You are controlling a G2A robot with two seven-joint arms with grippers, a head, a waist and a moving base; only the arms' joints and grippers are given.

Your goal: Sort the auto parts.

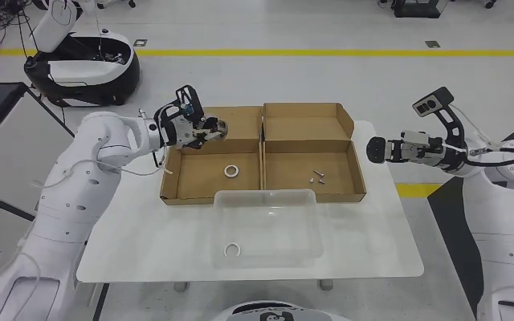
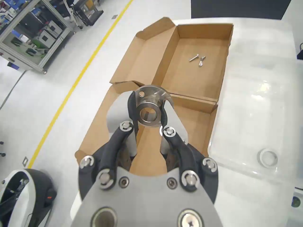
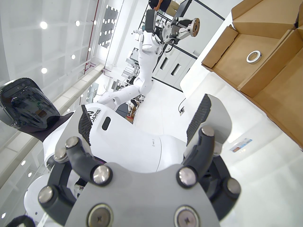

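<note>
Left tool (image 2: 149, 111) clenches a flanged bushing (image 2: 151, 99) above the left box (image 2: 194, 126); right tool (image 3: 145, 106) hangs released, farther off.

Gripped between the tips of the left gripper (image 2: 148, 119): silver metal flanged bushing (image 2: 151, 95), flange edges masked on both sides by the black fingers (image 2: 130, 105). Behind that gripper, much of the floor of the left brown cardboard box (image 2: 194, 121) concealed. In the right brown cardboard box (image 2: 184, 76), small silver metal fasteners (image 2: 197, 60): one bolt-like, the rest too small to identify. Pale ring (image 2: 268, 157) blurred through the wall of the clear plastic tray (image 2: 260, 109). In the right wrist view, right box cut off at the frame edge. Print on the small white label (image 3: 241, 144) on the white table (image 3: 248, 178) too blurred to make out.
</note>
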